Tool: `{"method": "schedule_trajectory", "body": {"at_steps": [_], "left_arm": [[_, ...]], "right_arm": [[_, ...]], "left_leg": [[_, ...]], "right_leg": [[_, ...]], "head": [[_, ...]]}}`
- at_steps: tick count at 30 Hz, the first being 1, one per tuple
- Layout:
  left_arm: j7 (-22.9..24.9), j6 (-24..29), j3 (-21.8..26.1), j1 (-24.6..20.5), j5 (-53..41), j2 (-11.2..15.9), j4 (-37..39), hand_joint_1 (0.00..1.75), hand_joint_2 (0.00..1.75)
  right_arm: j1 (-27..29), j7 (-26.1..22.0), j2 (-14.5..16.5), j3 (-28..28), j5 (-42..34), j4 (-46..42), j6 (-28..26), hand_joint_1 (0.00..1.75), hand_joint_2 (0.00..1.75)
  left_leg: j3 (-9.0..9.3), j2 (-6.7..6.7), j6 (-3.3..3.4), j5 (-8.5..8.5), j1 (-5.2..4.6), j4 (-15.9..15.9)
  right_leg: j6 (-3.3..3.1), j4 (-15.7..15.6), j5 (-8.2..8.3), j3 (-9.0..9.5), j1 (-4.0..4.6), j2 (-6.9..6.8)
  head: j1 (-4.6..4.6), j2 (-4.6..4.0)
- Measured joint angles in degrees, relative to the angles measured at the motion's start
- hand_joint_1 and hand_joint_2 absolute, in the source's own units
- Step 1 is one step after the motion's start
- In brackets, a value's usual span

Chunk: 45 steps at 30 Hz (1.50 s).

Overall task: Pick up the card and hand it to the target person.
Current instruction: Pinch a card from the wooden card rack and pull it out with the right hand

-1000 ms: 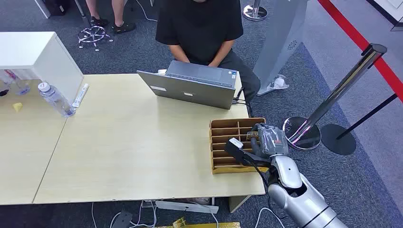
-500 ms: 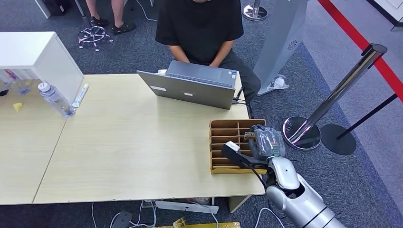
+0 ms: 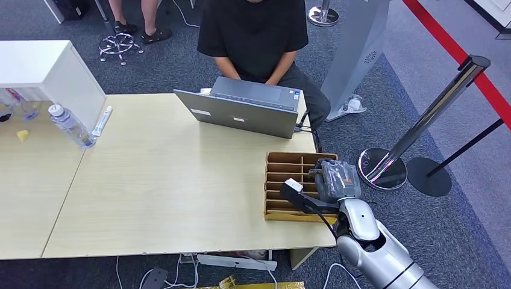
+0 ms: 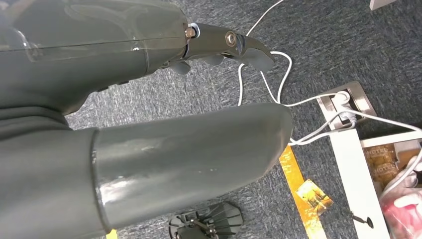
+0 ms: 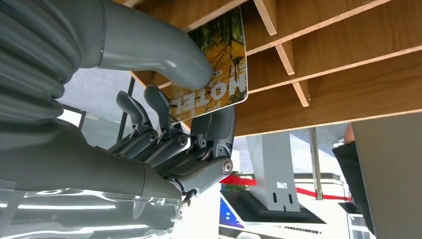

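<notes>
Pinching the card [image 5: 216,74] between its thick thumb and darker fingers, the right hand [image 3: 333,180] sits at the right end of the wooden rack [image 3: 278,208] that stands at the near right corner of the table [image 3: 156,180]. The wrist picture shows the card, printed with yellow leaves and hotel lettering, partly in one of the rack's slots, its free end in the hand's hold and its long axis running from the hand into the slot; so the coming move is, in my judgement, a pull straight back along that axis, away from the dividers, before any turn toward the person. The person [image 3: 256,36] in a black top sits at the far side of the table, behind an open laptop [image 3: 244,108], beyond and somewhat left of the rack, so the handover would go forward over the rack. The right hand is plainly the nearer one; the left hand [image 4: 149,144] hangs low over the carpet and cables, and I cannot tell whether its fingers are spread or curled. By count: one card that I can make out, one rack, one laptop, one seated person, one water bottle [image 3: 71,125] at the far left of the table, and a second person's legs at the far edge of the scene.
</notes>
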Motion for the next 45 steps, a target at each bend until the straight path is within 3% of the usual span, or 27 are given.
{"method": "schedule_trajectory", "body": {"at_steps": [14,18,26,45], "left_arm": [[-0.06,0.06,-0.43,0.01,0.97,0.0,0.0,0.0,0.0],[-0.07,0.07,-0.44,0.01,1.19,0.0,0.0,0.0,0.0],[-0.38,0.29,-0.84,0.03,2.34,0.0,0.0,0.0,0.0],[-0.88,1.14,-1.86,0.34,4.48,0.07,0.0,0.0,0.0]], "right_arm": [[0.01,0.09,0.19,-0.01,0.65,-0.76,-1.3,1.44,1.75],[0.0,0.11,0.21,-0.01,0.87,-1.51,-1.3,1.57,1.75],[-0.06,0.58,0.07,-0.19,2.58,-4.49,-1.42,1.55,1.75],[-3.06,4.09,-4.99,-5.73,7.72,-20.94,2.97,1.56,1.75]], "left_leg": [[-0.02,0.0,0.0,0.0,0.0,0.0],[-0.02,0.0,0.0,0.0,0.0,0.0],[-0.01,0.0,0.0,0.0,0.0,0.01],[-0.01,0.0,0.0,0.0,-0.02,0.04]], "right_leg": [[0.0,0.0,0.0,0.0,0.0,0.0],[0.0,0.0,0.0,0.0,0.0,0.0],[0.0,0.0,0.0,0.0,0.0,0.0],[0.01,0.0,0.0,0.0,-0.01,0.0]], "head": [[0.0,0.0],[0.0,0.0],[-0.01,0.0],[0.0,0.0]]}}
